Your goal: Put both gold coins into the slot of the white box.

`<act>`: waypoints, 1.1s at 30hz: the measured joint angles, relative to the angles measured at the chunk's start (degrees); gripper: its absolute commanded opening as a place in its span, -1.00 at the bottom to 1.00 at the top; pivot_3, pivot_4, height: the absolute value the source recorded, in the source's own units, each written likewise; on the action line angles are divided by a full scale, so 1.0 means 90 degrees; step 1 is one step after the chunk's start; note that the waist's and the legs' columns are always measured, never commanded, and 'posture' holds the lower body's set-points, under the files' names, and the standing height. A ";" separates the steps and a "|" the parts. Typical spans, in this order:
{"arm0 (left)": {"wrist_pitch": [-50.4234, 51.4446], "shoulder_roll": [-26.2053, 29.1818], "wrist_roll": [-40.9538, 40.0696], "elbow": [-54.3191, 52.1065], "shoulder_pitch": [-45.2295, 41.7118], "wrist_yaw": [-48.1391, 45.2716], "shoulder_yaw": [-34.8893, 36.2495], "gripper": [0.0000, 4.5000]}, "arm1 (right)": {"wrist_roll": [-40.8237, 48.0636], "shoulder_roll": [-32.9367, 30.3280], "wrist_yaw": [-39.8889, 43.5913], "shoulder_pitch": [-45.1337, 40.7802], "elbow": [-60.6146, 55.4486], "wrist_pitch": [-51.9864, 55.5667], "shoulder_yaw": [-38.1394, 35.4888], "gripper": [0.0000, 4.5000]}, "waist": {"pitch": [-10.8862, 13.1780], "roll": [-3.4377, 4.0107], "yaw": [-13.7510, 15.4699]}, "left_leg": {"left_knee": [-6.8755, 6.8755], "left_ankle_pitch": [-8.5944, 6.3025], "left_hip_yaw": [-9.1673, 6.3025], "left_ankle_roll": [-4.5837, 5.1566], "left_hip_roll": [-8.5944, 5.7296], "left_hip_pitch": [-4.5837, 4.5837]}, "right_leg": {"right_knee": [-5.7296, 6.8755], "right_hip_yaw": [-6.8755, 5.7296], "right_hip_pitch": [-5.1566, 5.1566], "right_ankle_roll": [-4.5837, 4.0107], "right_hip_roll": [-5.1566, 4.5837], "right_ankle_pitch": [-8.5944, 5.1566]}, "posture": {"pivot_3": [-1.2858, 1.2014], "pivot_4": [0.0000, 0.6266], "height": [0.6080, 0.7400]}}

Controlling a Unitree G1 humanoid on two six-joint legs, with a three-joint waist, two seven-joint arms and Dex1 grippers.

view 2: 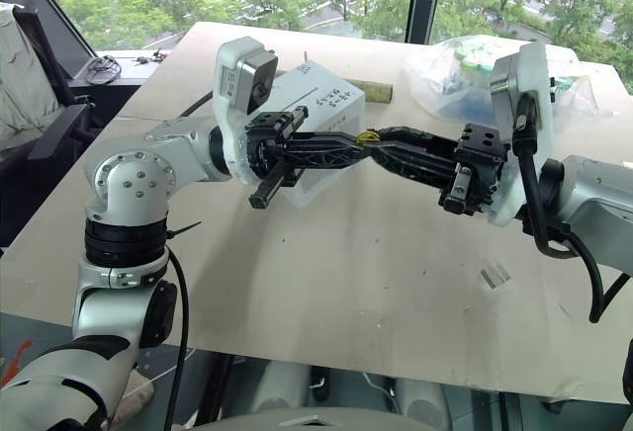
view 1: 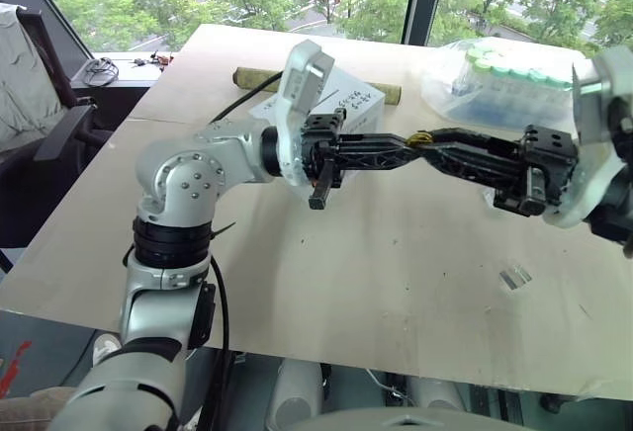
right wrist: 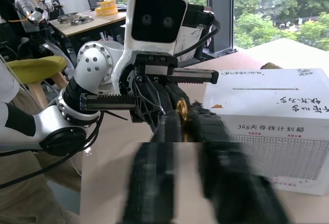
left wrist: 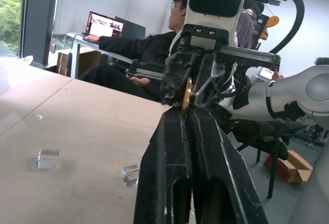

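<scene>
My two grippers meet tip to tip above the middle of the table, both held level. The left gripper [view 1: 415, 144] is shut on a small gold coin [left wrist: 187, 96], which stands on edge at its fingertips. The right gripper [view 1: 437, 142] faces it with its fingers [right wrist: 154, 183] nearly closed on either side of the coin [right wrist: 181, 109]. The white box [view 2: 331, 105] stands on the table just behind the left gripper, with black handwriting and a grey printed panel. Its slot [right wrist: 257, 88] is a thin dark line on the top face.
A clear bag of green-capped tubes [view 1: 504, 80] lies at the back right. Two small clear plastic blocks [view 1: 514, 276] sit on the table at the front right. A brown stick [view 1: 257, 77] lies behind the box. A person [left wrist: 154, 49] sits at a laptop beyond the table.
</scene>
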 measured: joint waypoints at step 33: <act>0.0458 0.2176 0.2678 0.2892 -0.2105 0.0793 -0.0567 -1.00 | -0.2700 -0.0587 0.1424 0.0988 -0.0176 -0.0546 -0.0801 0.99 | 0.0009 -0.0009 0.0024 | -0.0007 -0.0005 -0.0004 0.0005 -0.0003 -0.0028 | -0.0024 -0.0012 -0.0017 0.0007 -0.0006 -0.0003 | 0.03 -0.52 1.00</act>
